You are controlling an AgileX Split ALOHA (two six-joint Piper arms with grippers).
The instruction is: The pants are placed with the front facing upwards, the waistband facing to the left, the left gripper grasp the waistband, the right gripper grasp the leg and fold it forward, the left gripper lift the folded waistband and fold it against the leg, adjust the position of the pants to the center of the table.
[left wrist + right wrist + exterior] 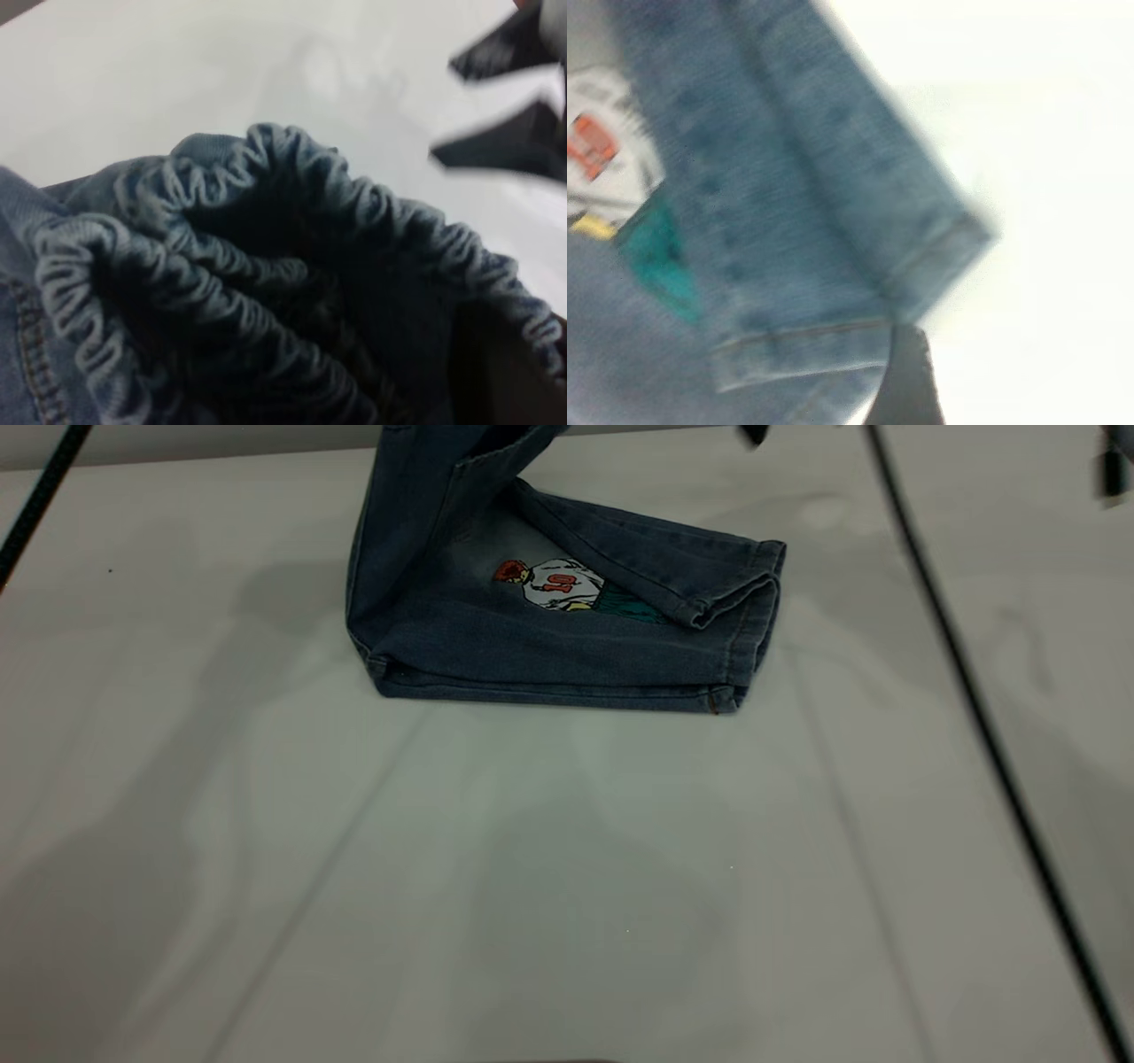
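Observation:
The blue denim pants (549,646) lie folded lengthwise on the table (567,886), front side up, with the cartoon print (554,584) showing. Their left part rises steeply out of the top of the exterior view. In the left wrist view the ruffled waistband (266,177) fills the picture, bunched up, and my left gripper is shut on it, with one dark finger (509,376) against the cloth. My right gripper (447,111) hovers open above the table beyond the waistband. One of its fingers (908,381) hangs just past the leg hems (833,341), touching nothing.
A black cable (974,717) runs diagonally across the table's right side, and another (40,500) crosses the far left corner. The pants lie toward the table's far edge, with wide bare tabletop in front of them.

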